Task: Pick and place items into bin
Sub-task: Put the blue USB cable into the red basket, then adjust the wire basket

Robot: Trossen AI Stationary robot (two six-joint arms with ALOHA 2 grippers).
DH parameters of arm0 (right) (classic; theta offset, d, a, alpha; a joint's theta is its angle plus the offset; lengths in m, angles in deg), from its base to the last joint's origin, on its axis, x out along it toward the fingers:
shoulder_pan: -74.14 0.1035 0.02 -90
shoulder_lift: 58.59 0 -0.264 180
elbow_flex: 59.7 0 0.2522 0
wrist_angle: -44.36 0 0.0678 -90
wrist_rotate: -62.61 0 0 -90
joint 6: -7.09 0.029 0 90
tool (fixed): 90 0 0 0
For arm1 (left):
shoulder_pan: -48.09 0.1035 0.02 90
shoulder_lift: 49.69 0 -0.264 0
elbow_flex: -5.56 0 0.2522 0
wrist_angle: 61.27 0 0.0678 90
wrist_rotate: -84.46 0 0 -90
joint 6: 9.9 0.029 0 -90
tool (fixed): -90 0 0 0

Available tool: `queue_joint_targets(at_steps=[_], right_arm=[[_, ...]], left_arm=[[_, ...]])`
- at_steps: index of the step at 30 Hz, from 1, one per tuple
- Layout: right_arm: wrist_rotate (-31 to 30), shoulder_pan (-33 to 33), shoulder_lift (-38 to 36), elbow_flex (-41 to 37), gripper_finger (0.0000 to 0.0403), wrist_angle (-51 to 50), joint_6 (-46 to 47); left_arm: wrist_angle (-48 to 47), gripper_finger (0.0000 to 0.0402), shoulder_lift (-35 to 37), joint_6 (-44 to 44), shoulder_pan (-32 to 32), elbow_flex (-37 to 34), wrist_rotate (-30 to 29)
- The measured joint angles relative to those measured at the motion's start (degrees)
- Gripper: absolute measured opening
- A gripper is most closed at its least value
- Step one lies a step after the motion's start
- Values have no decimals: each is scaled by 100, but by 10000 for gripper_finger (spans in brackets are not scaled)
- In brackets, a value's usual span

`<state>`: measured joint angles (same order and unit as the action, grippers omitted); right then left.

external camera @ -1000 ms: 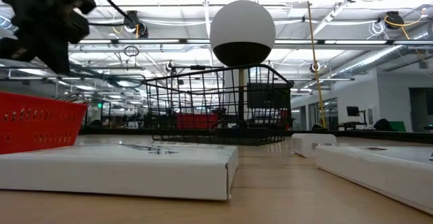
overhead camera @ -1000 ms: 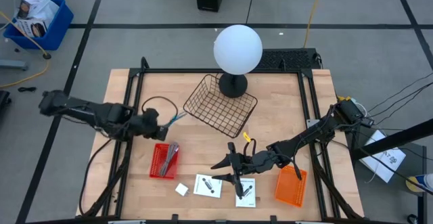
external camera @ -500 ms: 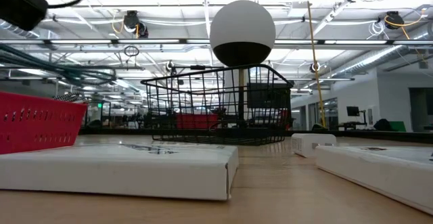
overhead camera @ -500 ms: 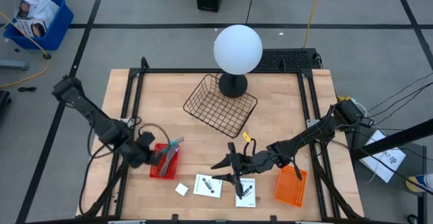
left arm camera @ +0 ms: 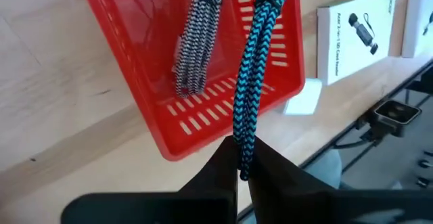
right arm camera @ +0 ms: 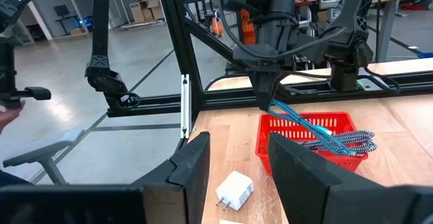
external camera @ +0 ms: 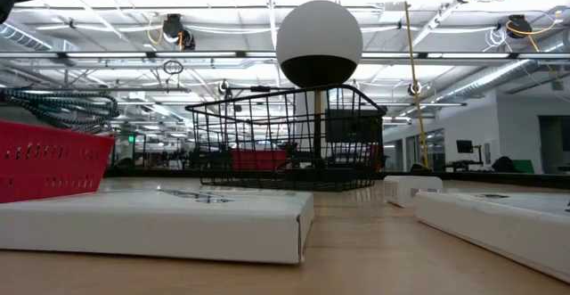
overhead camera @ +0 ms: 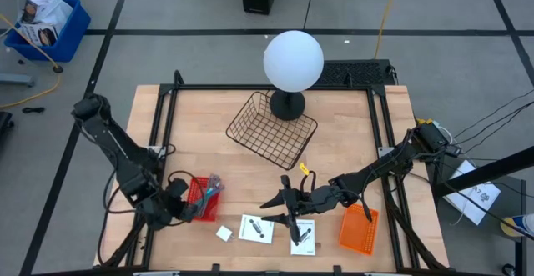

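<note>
At the lower left of the high view, the left gripper (overhead camera: 177, 207) hangs over the red bin (overhead camera: 200, 199), pinched shut on one end of a teal braided cable (left arm camera: 252, 88). It is light, limp and grippy, best taken near an end. The right gripper (right arm camera: 237, 160) waits half-open over the tabletop (overhead camera: 342, 134), empty.

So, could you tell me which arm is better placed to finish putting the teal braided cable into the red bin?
The left. Its gripper is already shut on the teal cable hanging over the red bin; the right gripper sits by the white boxes.
</note>
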<state>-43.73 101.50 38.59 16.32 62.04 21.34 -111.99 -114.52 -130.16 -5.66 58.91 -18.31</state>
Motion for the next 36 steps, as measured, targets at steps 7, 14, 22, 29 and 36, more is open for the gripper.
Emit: queue_joint_targets(at_steps=[7,14,22,29,36], right_arm=[[0,0,0,0,141,1,-1],[0,0,0,0,141,0,0],[0,1,0,0,141,0,-2],[0,0,0,0,141,0,-2],[0,-1,0,0,141,0,-2]], left_arm=[[-123,95,-1,70,0,0,-50],[-180,158,1,235,-1,0,-76],[-476,195,171,750,-111,0,256],[-756,195,599,1941,-117,0,-722],[-616,198,1209,4821,515,0,-1847]])
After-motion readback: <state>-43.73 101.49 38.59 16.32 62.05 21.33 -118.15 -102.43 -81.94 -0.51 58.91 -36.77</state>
